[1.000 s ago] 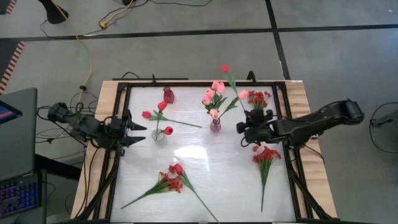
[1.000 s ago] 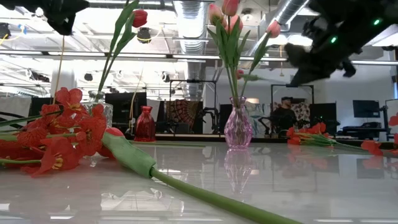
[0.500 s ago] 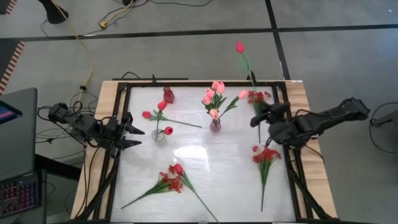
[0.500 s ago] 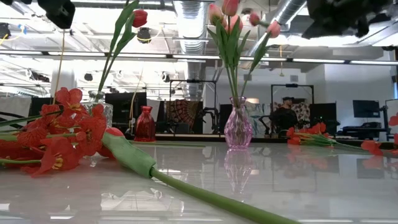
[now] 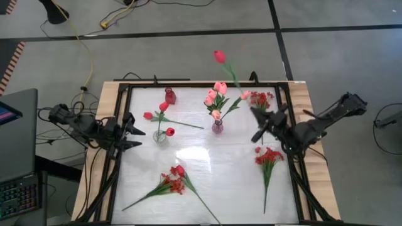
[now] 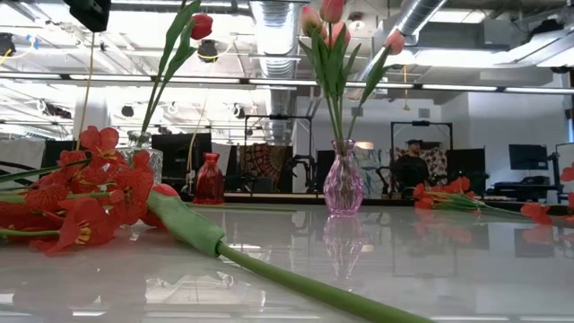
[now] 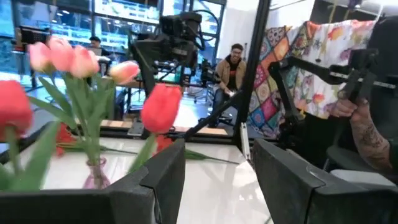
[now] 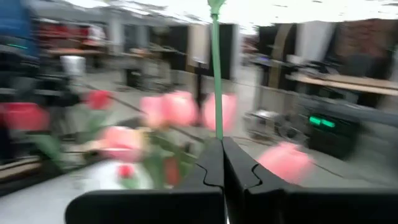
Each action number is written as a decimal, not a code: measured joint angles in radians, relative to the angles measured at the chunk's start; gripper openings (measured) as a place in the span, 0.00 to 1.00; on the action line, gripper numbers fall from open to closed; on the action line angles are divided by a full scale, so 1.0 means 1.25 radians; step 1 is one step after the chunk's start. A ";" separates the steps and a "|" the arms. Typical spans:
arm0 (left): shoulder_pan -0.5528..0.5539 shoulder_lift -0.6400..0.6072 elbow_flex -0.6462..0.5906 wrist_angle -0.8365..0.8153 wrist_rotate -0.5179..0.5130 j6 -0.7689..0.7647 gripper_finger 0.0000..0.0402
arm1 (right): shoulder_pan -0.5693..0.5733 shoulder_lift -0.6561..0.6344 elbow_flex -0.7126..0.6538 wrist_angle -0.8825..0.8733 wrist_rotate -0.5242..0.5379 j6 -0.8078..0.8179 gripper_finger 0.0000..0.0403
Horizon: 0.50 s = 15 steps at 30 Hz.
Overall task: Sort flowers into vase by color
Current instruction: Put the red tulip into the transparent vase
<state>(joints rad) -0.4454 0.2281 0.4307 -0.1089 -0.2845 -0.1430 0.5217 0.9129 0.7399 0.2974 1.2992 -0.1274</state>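
Carrying the red tulip (image 5: 219,56) across calls for a steady, upright stem, so that its lower end can drop cleanly into a vase mouth; my guess is that the clear vase (image 5: 159,135), which already holds red tulips, is where it belongs. The route passes the pink vase (image 5: 217,127) with its pink tulips (image 5: 215,94), so the stem should clear those blooms before it comes down.

At centre right of the high view, the right gripper (image 5: 262,126) is shut tight on the tulip's green stem (image 8: 216,74); the bloom stands high, showing at upper centre, beyond the worktop's (image 5: 207,160) far edge. The right arm reaches in from the right edge, its wrist turned toward the pink vase.

At centre left, the left gripper (image 5: 129,131) waits by the worktop's left edge, just beside the clear vase, fingers (image 7: 163,177) apart and holding nothing.

Red sprays (image 5: 269,157) lie at lower right and lower centre (image 5: 173,182); a small red vase (image 5: 169,96) stands at upper left, empty.
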 joint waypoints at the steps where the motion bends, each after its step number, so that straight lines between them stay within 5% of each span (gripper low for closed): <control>1: 0.000 0.009 -0.011 0.026 0.009 0.001 0.44 | 0.008 0.019 0.000 0.039 -0.026 -0.017 0.04; 8: 0.000 0.129 -0.113 0.331 0.074 0.014 0.44 | 0.036 0.179 0.000 0.255 -0.189 -0.045 0.04; 15: -0.006 0.358 -0.165 0.649 0.083 0.025 0.44 | 0.038 0.360 0.003 0.457 -0.341 -0.038 0.04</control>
<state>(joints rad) -0.4535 0.6753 0.2241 0.7021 -0.1806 -0.1117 0.5695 1.3630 0.7432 0.8683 0.8729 -0.1747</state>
